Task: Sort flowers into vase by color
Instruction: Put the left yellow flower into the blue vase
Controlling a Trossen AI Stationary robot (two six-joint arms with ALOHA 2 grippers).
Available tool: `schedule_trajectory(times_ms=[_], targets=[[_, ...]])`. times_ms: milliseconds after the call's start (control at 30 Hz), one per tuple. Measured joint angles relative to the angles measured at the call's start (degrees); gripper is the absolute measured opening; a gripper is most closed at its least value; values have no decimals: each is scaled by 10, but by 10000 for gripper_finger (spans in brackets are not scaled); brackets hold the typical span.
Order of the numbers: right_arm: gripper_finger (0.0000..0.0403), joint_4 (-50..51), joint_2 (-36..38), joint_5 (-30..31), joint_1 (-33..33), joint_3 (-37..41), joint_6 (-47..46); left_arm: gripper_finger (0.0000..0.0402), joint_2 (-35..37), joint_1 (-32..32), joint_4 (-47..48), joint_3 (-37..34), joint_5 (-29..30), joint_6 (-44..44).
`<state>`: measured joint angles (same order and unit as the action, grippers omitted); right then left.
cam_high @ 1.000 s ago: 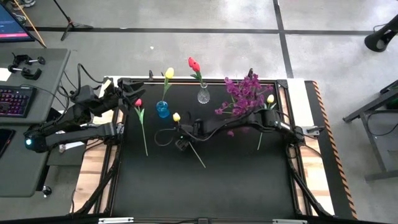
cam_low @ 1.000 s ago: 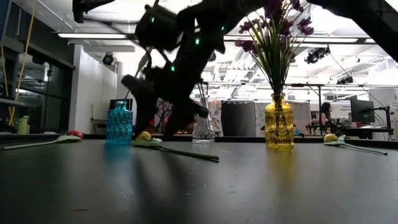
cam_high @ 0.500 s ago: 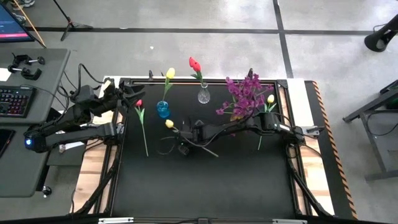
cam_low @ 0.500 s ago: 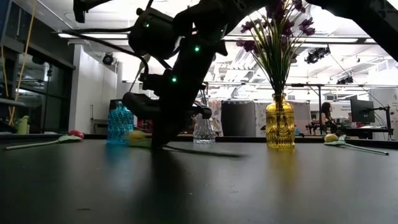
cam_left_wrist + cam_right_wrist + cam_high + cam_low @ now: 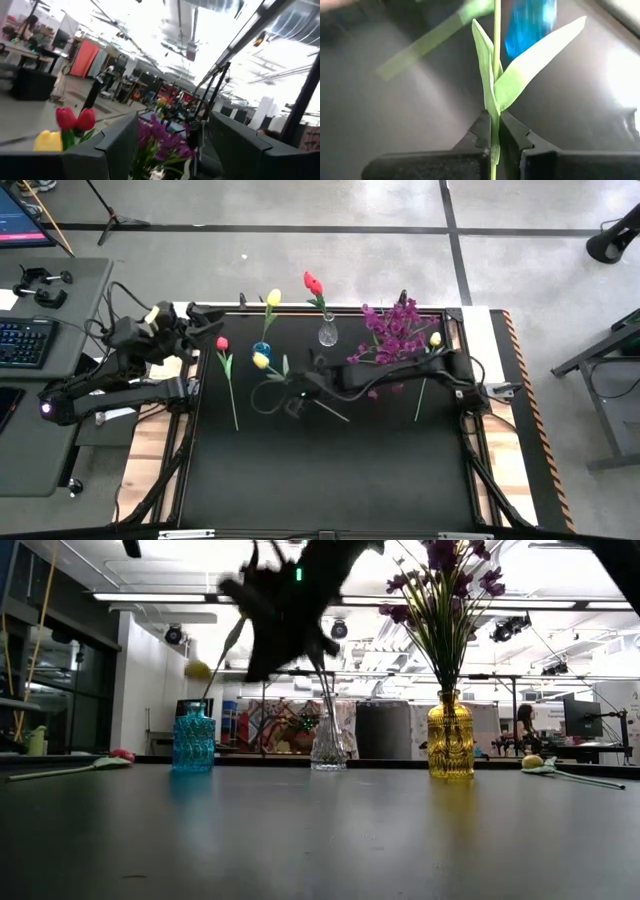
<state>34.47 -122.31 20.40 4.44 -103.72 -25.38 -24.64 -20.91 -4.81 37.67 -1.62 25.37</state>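
A: Right wrist view first: what does the right pincer (image 5: 494, 131) have?
B: It is clenched on the green stem of a yellow tulip (image 5: 261, 361), just below the leaves, lifted off the bench (image 5: 340, 460) near the blue vase (image 5: 262, 350).
A: And farther back on the bench?
B: The blue vase holds one yellow tulip already (image 5: 272, 297). Beside it, a clear vase (image 5: 327, 333) holds two red tulips (image 5: 311, 282), and a yellow vase (image 5: 449, 736) holds the purple sprigs (image 5: 395, 328).
A: Anything loose?
B: A red tulip (image 5: 222, 344) lies flat left of the blue vase, and another yellow tulip (image 5: 434, 339) lies at the right.
A: The left pincer (image 5: 152, 315)?
B: Released, fingers spread, off the bench's left edge, holding nothing.
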Motion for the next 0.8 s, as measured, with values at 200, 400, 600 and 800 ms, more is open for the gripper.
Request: schedule_trajectory(times_ms=[200, 400, 600, 800], targets=[[1, -96, 77, 42, 1, -1, 21, 232, 0, 0, -12, 0, 0, -10], [1, -198, 136, 99, -1, -1, 80, 232, -2, 0, -6, 0, 1, -32], [0, -372, 148, 82, -13, -1, 163, 232, -48, 18, -1, 0, -9, -16], [0, -443, 148, 2, -30, -1, 178, 232, -125, 85, -69, 0, -23, -27]])
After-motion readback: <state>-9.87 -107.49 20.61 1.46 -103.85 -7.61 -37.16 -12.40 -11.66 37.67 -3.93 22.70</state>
